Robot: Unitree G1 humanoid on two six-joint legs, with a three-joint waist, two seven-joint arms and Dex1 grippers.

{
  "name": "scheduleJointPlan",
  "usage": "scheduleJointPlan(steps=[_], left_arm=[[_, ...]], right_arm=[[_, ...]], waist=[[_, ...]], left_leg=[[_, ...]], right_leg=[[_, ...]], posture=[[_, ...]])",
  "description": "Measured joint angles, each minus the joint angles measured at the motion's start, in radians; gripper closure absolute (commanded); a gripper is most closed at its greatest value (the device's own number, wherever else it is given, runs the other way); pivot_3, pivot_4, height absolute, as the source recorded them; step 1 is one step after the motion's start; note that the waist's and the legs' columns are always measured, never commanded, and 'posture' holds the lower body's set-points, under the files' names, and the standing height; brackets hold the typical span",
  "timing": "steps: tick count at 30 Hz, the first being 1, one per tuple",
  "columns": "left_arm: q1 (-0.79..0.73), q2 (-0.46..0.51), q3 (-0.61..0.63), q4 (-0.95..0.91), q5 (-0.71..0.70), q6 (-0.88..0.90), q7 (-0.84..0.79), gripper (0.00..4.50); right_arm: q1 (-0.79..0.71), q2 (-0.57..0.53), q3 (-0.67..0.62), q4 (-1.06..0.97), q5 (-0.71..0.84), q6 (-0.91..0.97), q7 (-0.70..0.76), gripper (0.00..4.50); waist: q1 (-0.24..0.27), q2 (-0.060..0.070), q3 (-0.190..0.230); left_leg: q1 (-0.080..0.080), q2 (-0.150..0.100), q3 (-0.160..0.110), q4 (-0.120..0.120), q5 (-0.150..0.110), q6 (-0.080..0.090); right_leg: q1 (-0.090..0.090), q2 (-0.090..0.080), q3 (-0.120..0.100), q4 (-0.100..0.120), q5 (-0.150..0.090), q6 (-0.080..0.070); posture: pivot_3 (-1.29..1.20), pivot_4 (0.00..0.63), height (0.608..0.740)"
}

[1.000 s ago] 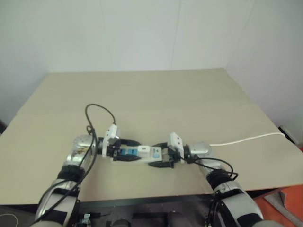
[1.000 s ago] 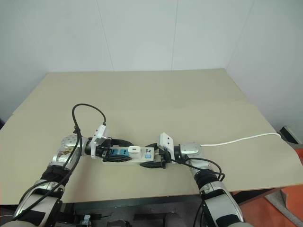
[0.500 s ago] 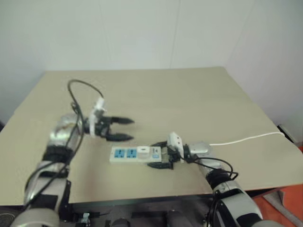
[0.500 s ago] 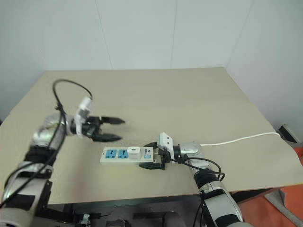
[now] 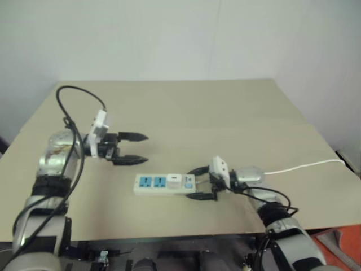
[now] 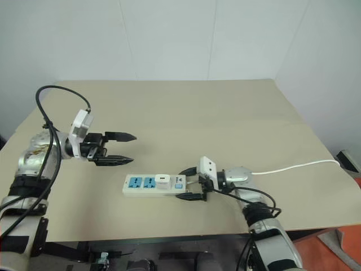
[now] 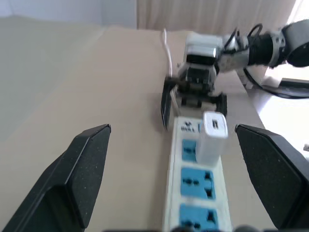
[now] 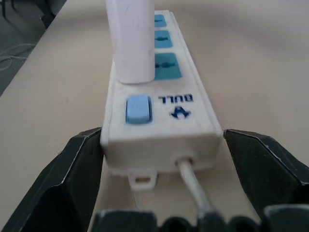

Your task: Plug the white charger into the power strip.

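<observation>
The power strip [image 6: 148, 185] lies flat near the table's front edge, with two blue sockets free. In its socket beside the blue switch the white charger [image 6: 162, 180] stands upright. My right gripper [image 6: 179, 184] is open and level, its fingers [image 8: 79, 169] on either side of the strip's cord end [image 8: 159, 123]. My left gripper [image 6: 133, 148] hovers open and empty to the left of the strip, above the table and pointing right. In the left wrist view the charger [image 7: 211, 137] and strip [image 7: 199, 193] lie ahead between the fingers [image 7: 82, 169], with the right gripper [image 7: 195, 104] beyond.
The strip's thin white cord [image 5: 299, 166] runs right along the tan table [image 5: 186, 113] and off its right edge. A black cable [image 6: 56, 93] loops above my left wrist. A white wall stands behind the table's far edge.
My left gripper has let go of the strip's left end, opened, and risen up and to the left. The right gripper has opened slightly around the cord end. The strip and charger stay put.
</observation>
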Motion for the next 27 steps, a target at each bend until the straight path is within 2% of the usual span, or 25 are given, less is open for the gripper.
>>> scheduleJointPlan(steps=[8,14,19,27], left_arm=[[0.203,0.107,0.099,-0.155,-0.01,0.037,0.028,0.0],[0.381,0.174,0.209,-0.314,-0.055,0.088,0.067,0.0],[0.496,0.179,0.251,-0.437,-0.072,0.103,0.12,0.0],[0.534,0.181,0.277,-0.488,-0.084,0.109,0.154,0.0]], right_arm=[[0.109,-0.192,-0.07,-0.179,0.066,0.091,0.018,0.05],[0.151,-0.328,-0.183,-0.27,0.134,0.161,0.016,0.05],[0.191,-0.38,-0.222,-0.322,0.165,0.201,0.011,0.05],[0.217,-0.387,-0.226,-0.357,0.189,0.213,-0.005,0.05]], waist=[[0.01,0.0,0.001],[0.013,0.001,0.003],[0.02,0.001,0.003],[0.026,0.001,0.003]], left_leg=[[0.0,0.0,0.001,0.0,0.0,0.0],[0.0,0.001,0.002,0.0,0.0,0.0],[0.0,0.003,0.003,0.0,0.0,0.0],[0.0,0.005,0.006,0.0,0.0,0.0]], right_leg=[[0.0,-0.001,0.0,-0.001,0.0,0.0],[0.0,-0.001,0.0,-0.002,0.0,0.0],[0.001,0.0,0.0,-0.005,0.0,-0.001],[0.001,0.001,0.0,-0.007,0.0,-0.001]], posture=[[0.0,0.15,0.74],[0.0,0.15,0.74],[0.0,0.15,0.74],[0.0,0.15,0.74]])
